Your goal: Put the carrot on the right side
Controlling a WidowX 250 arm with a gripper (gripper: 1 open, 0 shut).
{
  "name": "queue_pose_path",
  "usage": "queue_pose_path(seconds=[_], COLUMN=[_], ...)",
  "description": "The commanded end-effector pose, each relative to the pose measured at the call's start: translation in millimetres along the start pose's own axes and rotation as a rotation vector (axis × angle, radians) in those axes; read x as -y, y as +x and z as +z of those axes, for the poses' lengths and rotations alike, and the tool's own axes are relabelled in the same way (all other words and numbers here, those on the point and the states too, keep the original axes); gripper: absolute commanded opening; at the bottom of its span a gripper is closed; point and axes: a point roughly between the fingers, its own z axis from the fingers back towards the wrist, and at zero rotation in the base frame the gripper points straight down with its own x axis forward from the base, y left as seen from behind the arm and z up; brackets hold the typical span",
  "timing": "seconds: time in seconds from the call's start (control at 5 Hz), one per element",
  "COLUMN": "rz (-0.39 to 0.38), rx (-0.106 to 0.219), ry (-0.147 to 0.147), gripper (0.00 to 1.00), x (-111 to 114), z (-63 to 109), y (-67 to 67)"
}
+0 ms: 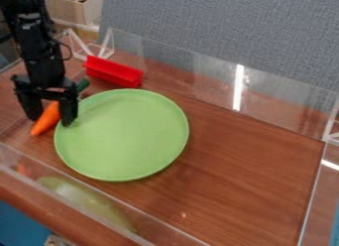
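Note:
The orange carrot lies on the wooden table at the far left, just left of the green plate. My black gripper points straight down over the carrot, open, with one finger on each side of it. The fingers hide the carrot's upper part but not its stem tip. Whether the fingers touch the carrot I cannot tell.
A red block lies behind the plate near the back wall. Clear acrylic walls ring the table. Bare brown wood stretches across the right half. Cardboard boxes stand behind at the top left.

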Motion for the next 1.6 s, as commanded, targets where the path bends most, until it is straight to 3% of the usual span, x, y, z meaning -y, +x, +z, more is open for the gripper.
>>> queue_pose_path(seconds=[0.0,0.2,0.6,1.2,1.4], rz=[0.079,0.137,0.108,0.165,0.219], rx=[0.055,0.059,0.071,0.1,0.11], ry=[0.017,0.018,0.011,0.005,0.001], gripper=[1.0,0.0,0.0,0.0,0.0], x=[-9.6,-12.5,-3.5,-24.4,-27.7], z=[14.7,15.7,9.8,17.7,24.6], y=[9.6,11.2,-3.4,-0.2,-1.9])
